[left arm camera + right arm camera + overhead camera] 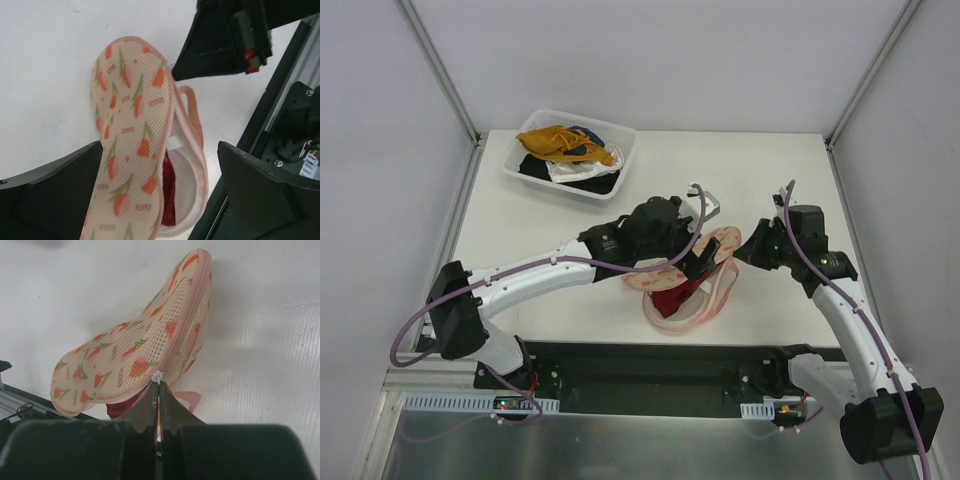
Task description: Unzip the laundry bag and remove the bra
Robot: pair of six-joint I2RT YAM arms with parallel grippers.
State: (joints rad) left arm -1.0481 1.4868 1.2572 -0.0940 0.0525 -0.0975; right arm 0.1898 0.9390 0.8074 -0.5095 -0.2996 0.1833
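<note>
The laundry bag [712, 270] lies near the table's front edge, partly unzipped, with its printed pink mesh lid raised. The dark red bra [670, 300] shows in the gap. My left gripper [697, 262] is open. In the left wrist view the lid [130, 130] stands between my left gripper's [160, 150] spread fingers, and the bra [169, 185] lies against the bag's whitish inside [189, 182]. My right gripper [748, 250] is at the bag's right end. In the right wrist view it [159, 386] is shut on the white zipper pull [158, 376] at the bag's [130, 357] rim, with the bra [120, 409] below.
A clear plastic bin [620, 168] holding mustard-yellow, white and dark clothes stands at the back left. A black rail [650, 355] runs along the table's front edge, close to the bag. Metal frame posts [440, 70] rise at the back corners.
</note>
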